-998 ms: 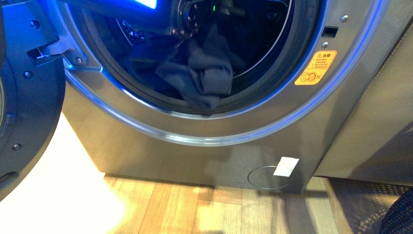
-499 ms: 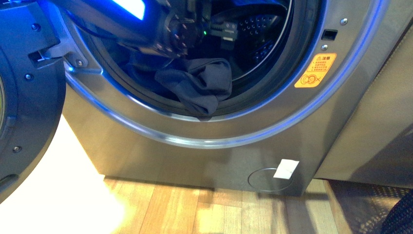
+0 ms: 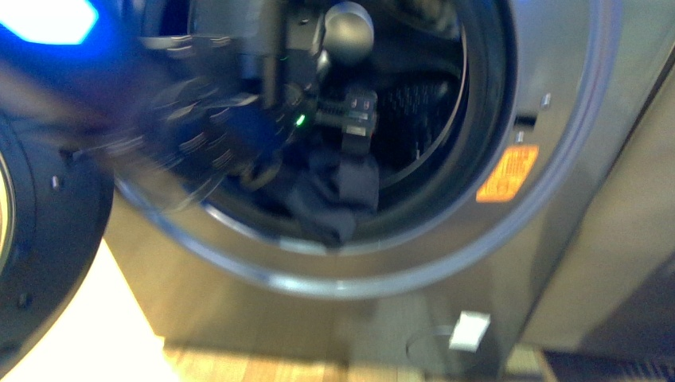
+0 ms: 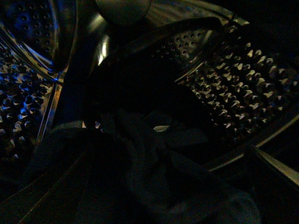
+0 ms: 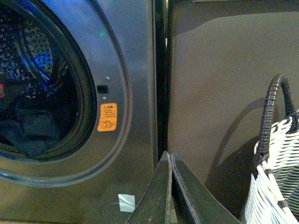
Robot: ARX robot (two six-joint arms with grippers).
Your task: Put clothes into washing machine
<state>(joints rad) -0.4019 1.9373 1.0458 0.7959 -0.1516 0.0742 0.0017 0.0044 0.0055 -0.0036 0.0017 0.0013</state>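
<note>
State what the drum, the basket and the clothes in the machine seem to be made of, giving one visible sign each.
Drum: likely polished steel; it glints and carries rows of punched holes.
Basket: white woven strips, perhaps plastic or painted wicker, with a dark wrapped handle; the weave shows plainly.
Clothes: soft dark fabric; they slump in folds over the door opening's lip.

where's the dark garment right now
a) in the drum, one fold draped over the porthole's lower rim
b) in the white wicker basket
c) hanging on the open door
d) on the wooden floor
a: the front view shows the dark garment bunched in the washing machine porthole, one fold hanging over its lower rim.
</note>
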